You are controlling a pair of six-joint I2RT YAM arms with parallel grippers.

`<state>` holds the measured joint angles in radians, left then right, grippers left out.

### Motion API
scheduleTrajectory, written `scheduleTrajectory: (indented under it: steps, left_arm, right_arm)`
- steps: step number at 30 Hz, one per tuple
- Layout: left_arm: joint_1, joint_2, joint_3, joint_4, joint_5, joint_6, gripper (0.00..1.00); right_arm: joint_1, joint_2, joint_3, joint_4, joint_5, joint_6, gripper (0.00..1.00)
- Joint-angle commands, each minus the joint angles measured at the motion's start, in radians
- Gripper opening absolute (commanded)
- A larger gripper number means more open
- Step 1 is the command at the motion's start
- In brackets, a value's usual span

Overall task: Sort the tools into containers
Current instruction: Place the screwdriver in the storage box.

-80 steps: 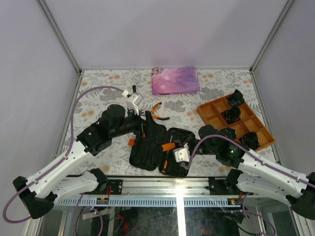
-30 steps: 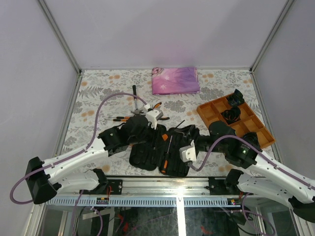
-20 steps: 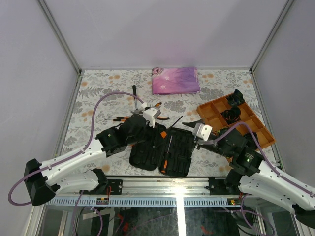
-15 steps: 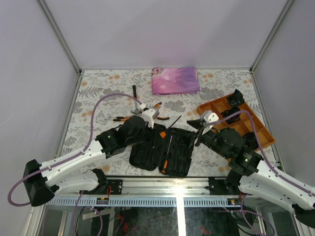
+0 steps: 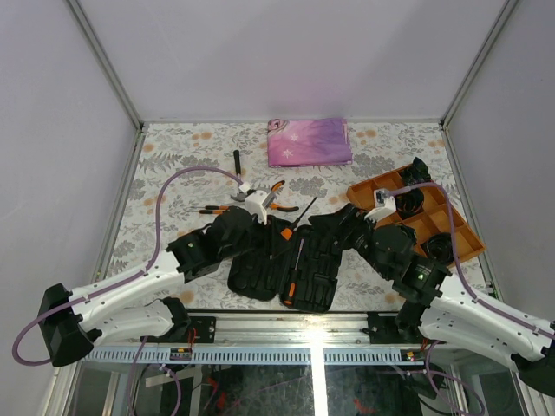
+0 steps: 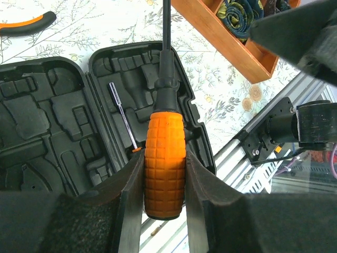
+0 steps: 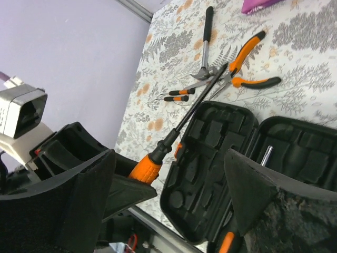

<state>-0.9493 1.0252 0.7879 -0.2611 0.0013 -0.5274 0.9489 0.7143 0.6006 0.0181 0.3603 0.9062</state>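
Right claw (image 5: 336,224) farther across floral table (image 5: 169,165)

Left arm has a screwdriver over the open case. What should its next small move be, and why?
Probably hold it still over the tool case so the right fingers can take it. The left fingers clamp the orange-handled screwdriver above the open case, not yet seated. The right fingers stand apart, holding nothing.

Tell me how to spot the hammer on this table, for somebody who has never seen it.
From the open black tool case in the middle, look just beyond its far edge at the loose tools. The hammer lies left of the pliers, pointing toward the far side. Unlike its orange-handled neighbours, it has a plain black grip and bare metal shaft.
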Motion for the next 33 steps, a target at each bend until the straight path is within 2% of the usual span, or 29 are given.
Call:
scheduleTrajectory:
  steps: [1,9,19,27,30,33]
  left_arm:
    - [0.000,-0.016,-0.020,0.115,-0.012,-0.026,0.00]
    - [0.000,0.016,-0.009,0.146,0.009,-0.025,0.00]
    - [-0.001,0.015,-0.012,0.146,0.042,-0.022,0.00]
    - [-0.001,0.006,-0.025,0.151,0.065,-0.026,0.00]
    - [-0.001,0.007,-0.018,0.149,0.106,-0.012,0.08]
    - [-0.002,0.004,-0.016,0.146,0.138,-0.005,0.17]
  right_arm:
    - [0.001,0.002,-0.080,0.211,0.057,0.229,0.90]
    - [0.001,0.135,-0.067,0.299,-0.040,0.281,0.86]
    - [0.001,0.267,-0.132,0.511,-0.137,0.447,0.63]
    - [0.001,0.345,-0.149,0.654,-0.204,0.504,0.26]
    - [0.001,0.348,-0.150,0.650,-0.207,0.509,0.10]
    - [0.001,0.329,-0.143,0.600,-0.200,0.489,0.01]
